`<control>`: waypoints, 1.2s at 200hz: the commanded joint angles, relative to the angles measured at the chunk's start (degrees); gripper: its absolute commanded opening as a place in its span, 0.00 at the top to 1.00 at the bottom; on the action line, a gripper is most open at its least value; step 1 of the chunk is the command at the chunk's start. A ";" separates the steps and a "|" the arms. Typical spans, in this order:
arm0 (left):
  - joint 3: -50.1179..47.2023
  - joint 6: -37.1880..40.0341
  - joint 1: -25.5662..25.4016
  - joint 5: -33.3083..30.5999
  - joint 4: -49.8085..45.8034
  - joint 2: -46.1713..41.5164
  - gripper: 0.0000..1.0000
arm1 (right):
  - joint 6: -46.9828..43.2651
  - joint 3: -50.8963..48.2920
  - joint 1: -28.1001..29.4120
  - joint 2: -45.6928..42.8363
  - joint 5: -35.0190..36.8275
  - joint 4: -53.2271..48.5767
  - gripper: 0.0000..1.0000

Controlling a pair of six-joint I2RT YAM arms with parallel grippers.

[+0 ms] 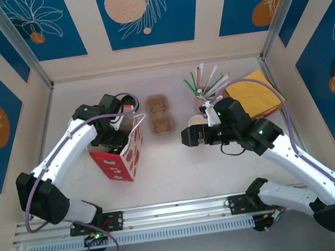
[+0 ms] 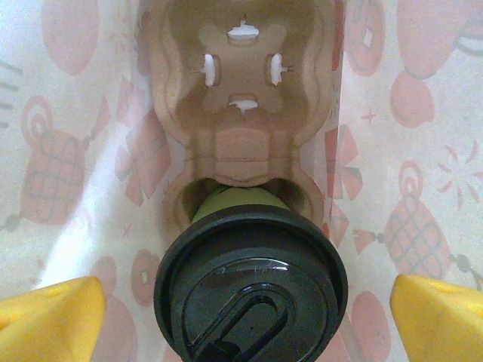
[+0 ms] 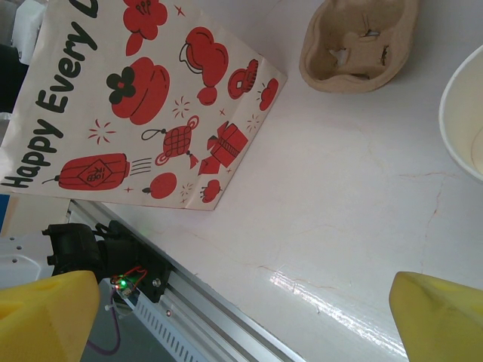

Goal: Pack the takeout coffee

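The takeout coffee [image 2: 253,275], a green cup under a black lid, sits in the near pocket of a brown pulp cup carrier [image 2: 243,113] inside the red-and-white printed paper bag [image 1: 122,160]. My left gripper [image 2: 249,320] reaches down into the bag [image 1: 115,134] right above the cup. It is open, and its yellow fingertips [image 2: 53,317] stand clear of the lid on both sides. My right gripper [image 3: 241,317] hovers open over bare table to the right of the bag [image 1: 190,137], holding nothing.
A second pulp carrier [image 1: 159,114] lies empty on the table to the right of the bag. A lidless cup with a white inside [image 1: 196,122] stands by the right gripper. Straws [image 1: 204,82] and a yellow packet [image 1: 255,94] sit at the back right. An aluminium rail [image 1: 177,212] runs along the near edge.
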 commanded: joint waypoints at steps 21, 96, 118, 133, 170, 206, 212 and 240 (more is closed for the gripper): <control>2.03 0.86 1.13 0.48 -1.33 -0.48 0.03 | 0.06 -0.09 0.39 -0.71 0.21 0.05 0.01; 1.95 0.89 1.56 0.83 -1.63 -0.93 0.03 | 0.05 -0.09 0.37 -0.72 0.13 0.06 0.01; 2.04 0.87 1.56 0.83 -1.72 -1.03 0.03 | 0.06 -0.11 0.37 -0.71 0.08 -0.03 0.01; 2.19 0.86 1.57 0.84 -1.81 -1.10 0.03 | 0.06 -0.09 0.38 -0.72 0.13 0.04 0.01; 2.65 0.85 1.57 0.74 -2.07 -1.12 0.03 | 0.05 0.00 0.37 -0.57 0.08 0.06 0.01; 3.18 0.86 1.58 0.39 -2.33 -1.42 0.03 | 0.03 0.09 0.38 -0.62 0.04 0.10 0.01; 3.27 0.82 1.56 0.26 -2.42 -1.47 0.03 | 0.06 0.15 0.37 -0.62 0.00 0.14 0.01; 3.53 0.82 1.61 -0.13 -2.68 -1.60 0.03 | 0.03 0.20 0.38 -0.43 -0.18 0.24 0.01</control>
